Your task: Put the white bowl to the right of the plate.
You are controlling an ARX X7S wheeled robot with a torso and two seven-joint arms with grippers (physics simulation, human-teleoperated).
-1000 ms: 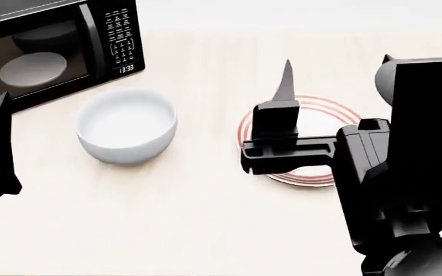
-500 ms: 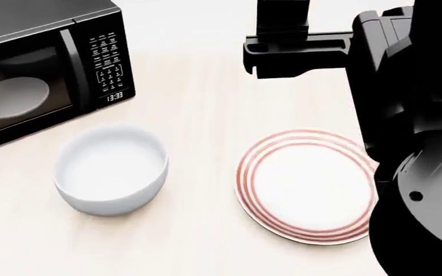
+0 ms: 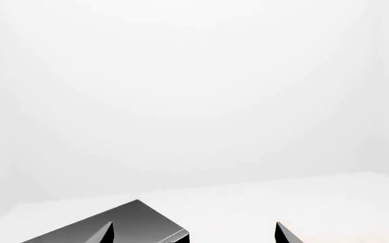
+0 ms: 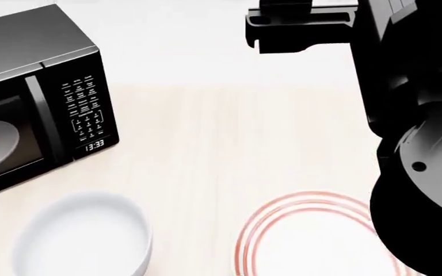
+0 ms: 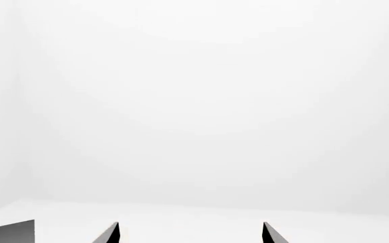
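The white bowl [image 4: 83,240] sits at the near left of the head view, cut by the frame's lower edge. The plate [image 4: 305,244], red-ringed, lies to its right, partly behind my right arm [image 4: 413,132]. That arm's wrist block [image 4: 301,26] is high over the table's far side, its fingers out of frame. In the right wrist view my right gripper [image 5: 191,234] is open, with only white background between the tips. My left gripper [image 3: 193,235] is open too and holds nothing. It does not show in the head view. Neither wrist view shows bowl or plate.
A black microwave [image 4: 37,98] stands at the back left of the pale wooden table [image 4: 205,149], a pale dish behind its door. Its grey top [image 3: 123,225] shows by the left gripper's fingers, and a corner of it [image 5: 5,233] in the right wrist view.
In the head view, bowl, plate and microwave have slid down toward the near edge. The right gripper has risen from over the plate to the frame's top. The left gripper has left the view.
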